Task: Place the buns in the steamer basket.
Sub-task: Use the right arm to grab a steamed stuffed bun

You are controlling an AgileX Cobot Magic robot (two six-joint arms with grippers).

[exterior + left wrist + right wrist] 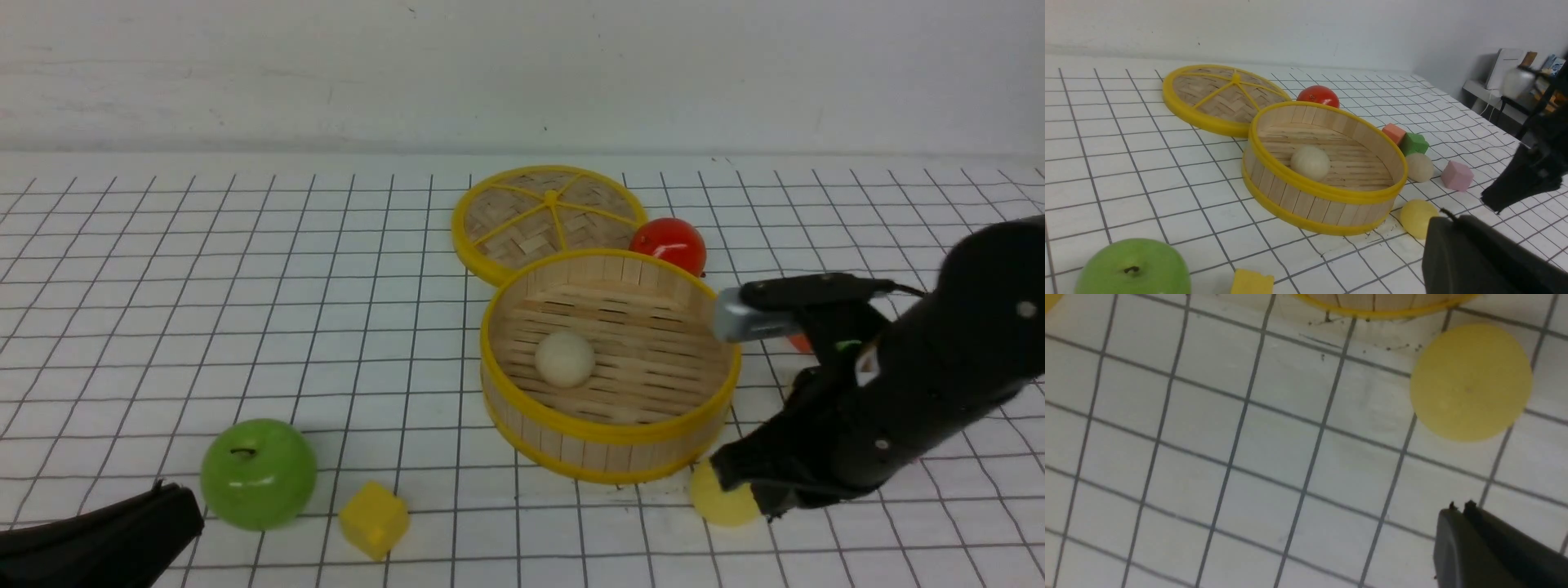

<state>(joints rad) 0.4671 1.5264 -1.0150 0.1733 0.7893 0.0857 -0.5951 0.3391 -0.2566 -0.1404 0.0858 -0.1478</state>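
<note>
Nearest lies the left gripper (175, 510), finger state unclear, while the right gripper (1459, 508), fingers (1490, 547) pressed together, sits just beside the pale yellow bun (1470, 381).

A green apple (258, 474) sits beside a yellow cube (374, 518); a red ball (669, 243) neighbours the woven lid (547, 216).

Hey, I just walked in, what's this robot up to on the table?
It is loading buns into the steamer basket. One cream bun already lies inside. The right gripper is down low at the pale yellow bun, which sits on the table just outside the basket's near rim, not gripped; the jaws look closed. A second cream bun waits beside the basket's right side. The left gripper rests near the green apple.
</note>
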